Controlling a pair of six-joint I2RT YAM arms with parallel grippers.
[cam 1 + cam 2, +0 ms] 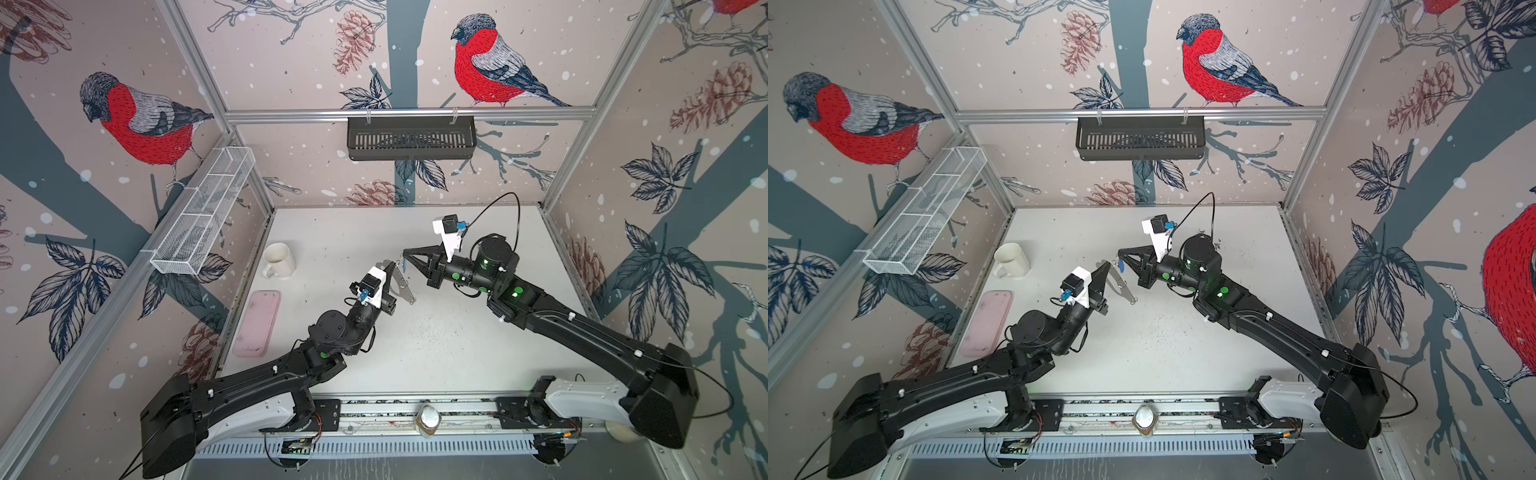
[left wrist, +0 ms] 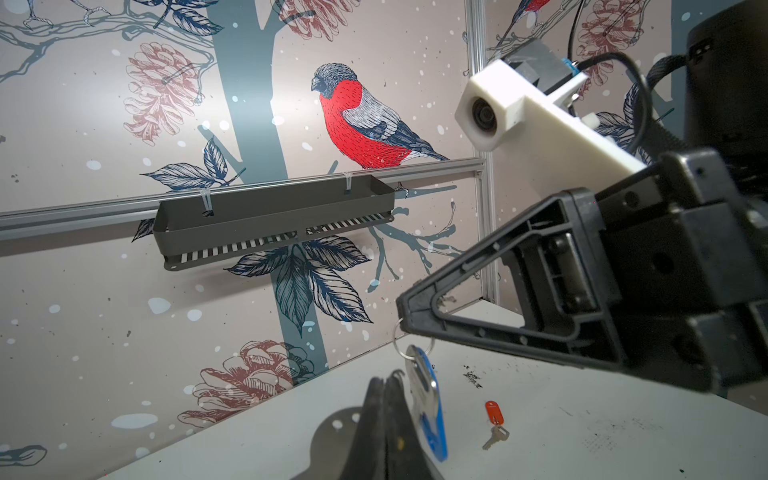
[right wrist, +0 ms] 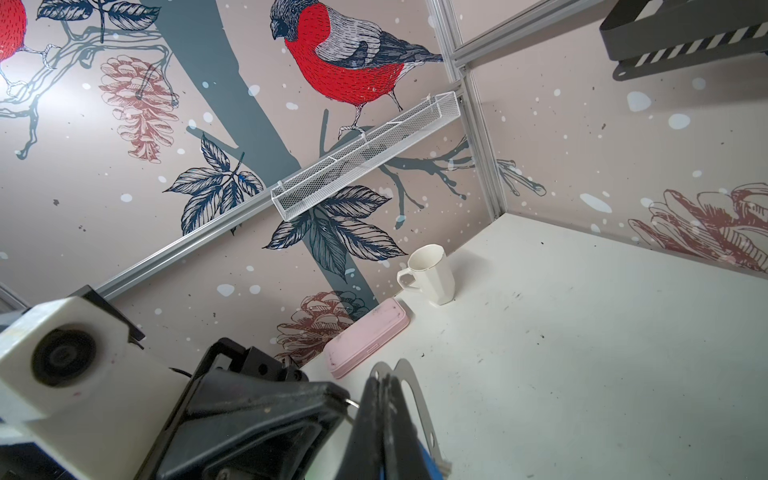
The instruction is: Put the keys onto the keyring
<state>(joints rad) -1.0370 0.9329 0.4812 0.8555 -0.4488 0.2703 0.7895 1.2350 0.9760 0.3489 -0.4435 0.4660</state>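
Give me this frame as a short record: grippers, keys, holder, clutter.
left gripper: shut on the grey holder
right gripper: shut on the ring of the blue tag, which hangs beside the holder
red tag: loose on the table with one key, unheld
clutter: mug and pink case near the left wall

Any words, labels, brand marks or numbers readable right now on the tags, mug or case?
No text can be read in any view.
red tag: too small to tell whether it bears print.
blue tag: edge-on and blurred, nothing legible.
mug: plain, no lettering shows.
pink case: plain, no lettering shows.
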